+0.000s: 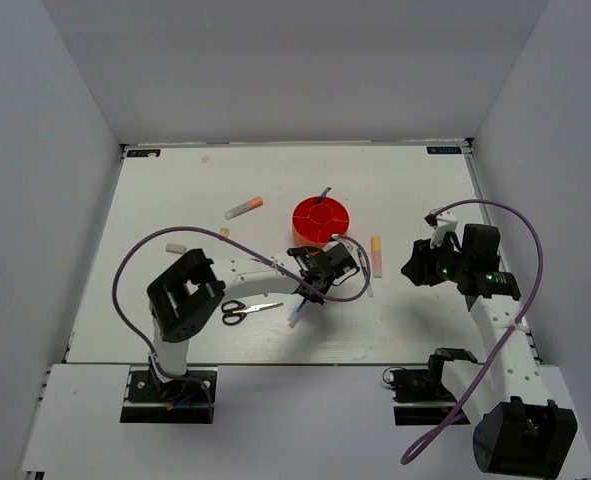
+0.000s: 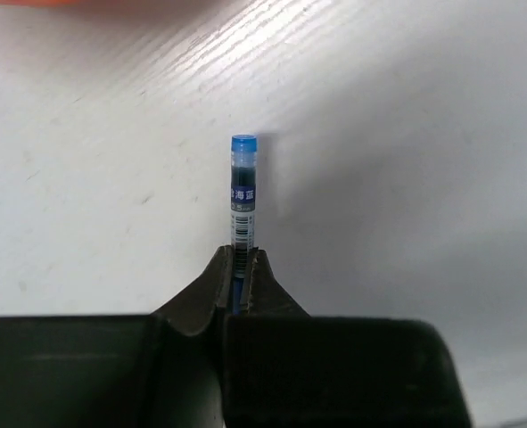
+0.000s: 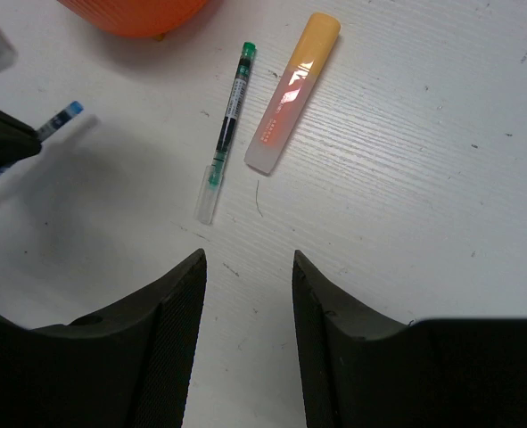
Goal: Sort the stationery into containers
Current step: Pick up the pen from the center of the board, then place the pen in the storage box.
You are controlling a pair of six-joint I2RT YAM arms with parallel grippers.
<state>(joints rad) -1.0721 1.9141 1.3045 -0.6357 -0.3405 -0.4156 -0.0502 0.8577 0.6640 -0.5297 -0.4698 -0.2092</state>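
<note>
My left gripper [image 1: 312,288] is shut on a thin pen with a blue end [image 2: 243,178] and holds it just above the table, in front of the orange-red organizer cup [image 1: 322,221]. In the left wrist view the gripper [image 2: 242,254] pinches the pen's barrel. One dark pen stands in the cup. My right gripper [image 3: 250,259] is open and empty, hovering near a green-tipped pen [image 3: 226,134] and the peach-orange highlighter [image 3: 292,94]. The black-handled scissors [image 1: 247,310] lie left of the left gripper. The orange-capped marker [image 1: 244,208] lies left of the cup.
A tan eraser [image 1: 224,233] and a white eraser [image 1: 174,246] lie at mid left. White walls enclose the table on three sides. The left arm's purple cable loops over the scissors area.
</note>
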